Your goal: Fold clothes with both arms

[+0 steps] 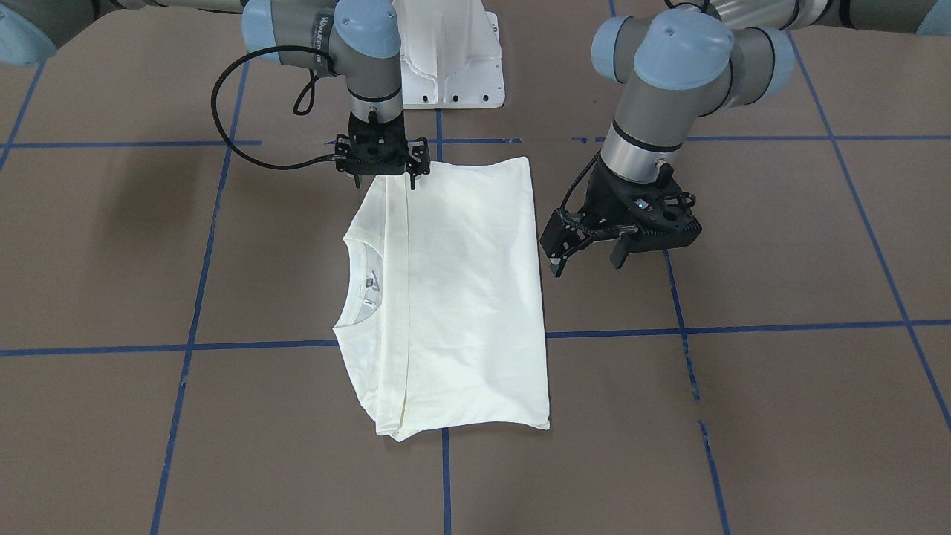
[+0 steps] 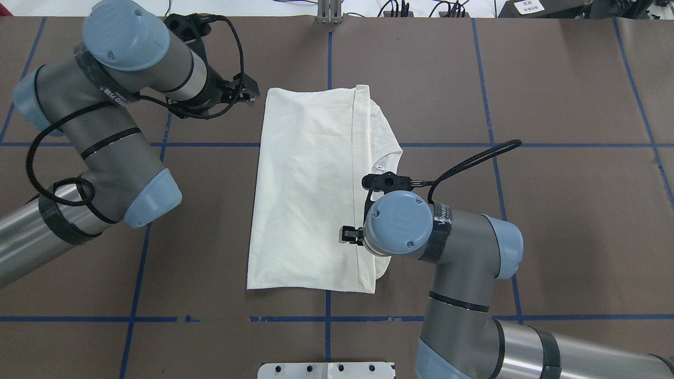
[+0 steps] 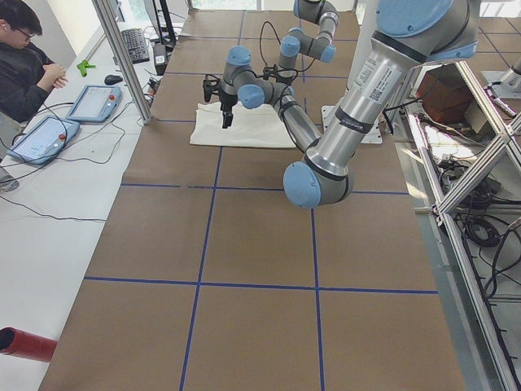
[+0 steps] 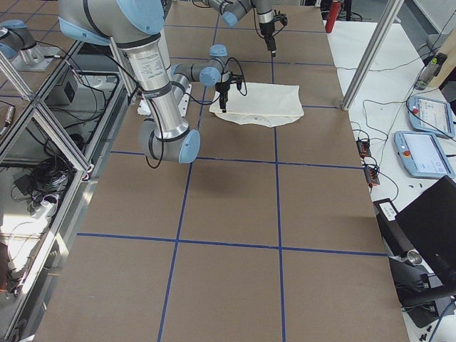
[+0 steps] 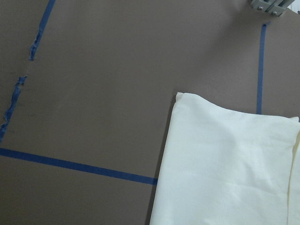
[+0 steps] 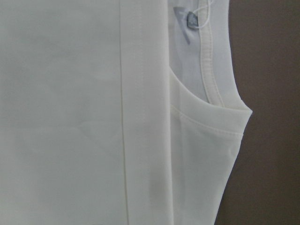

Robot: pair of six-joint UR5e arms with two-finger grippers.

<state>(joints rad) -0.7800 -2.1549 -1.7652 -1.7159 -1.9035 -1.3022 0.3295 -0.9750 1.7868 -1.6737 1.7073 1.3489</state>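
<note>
— Brown table with blue tape lines. The T-shirt lies flat in the middle, plain side up, folded into a long rectangle. Its collar peeks out along one side.

— And the arms?

— Over the end nearest the robot, on the collar side, the right gripper points straight down. Its fingers are spread, with nothing pinched that I can see. Just beside the opposite long edge, off the cloth, the left gripper hangs with its fingers wide and empty.

— How would that shirt handle, you think?

— Light and floppy, I'd say. It looks like thin knit with no stiffness, so it will sag from wherever it's lifted, and the layers could slide apart. I'd take it at the two corners of one short end, one arm each, pinching every layer together. Keep both level so the fold lands square.

— Slippery?

— Probably not much on that matte top. It may drag and wrinkle instead.
</note>
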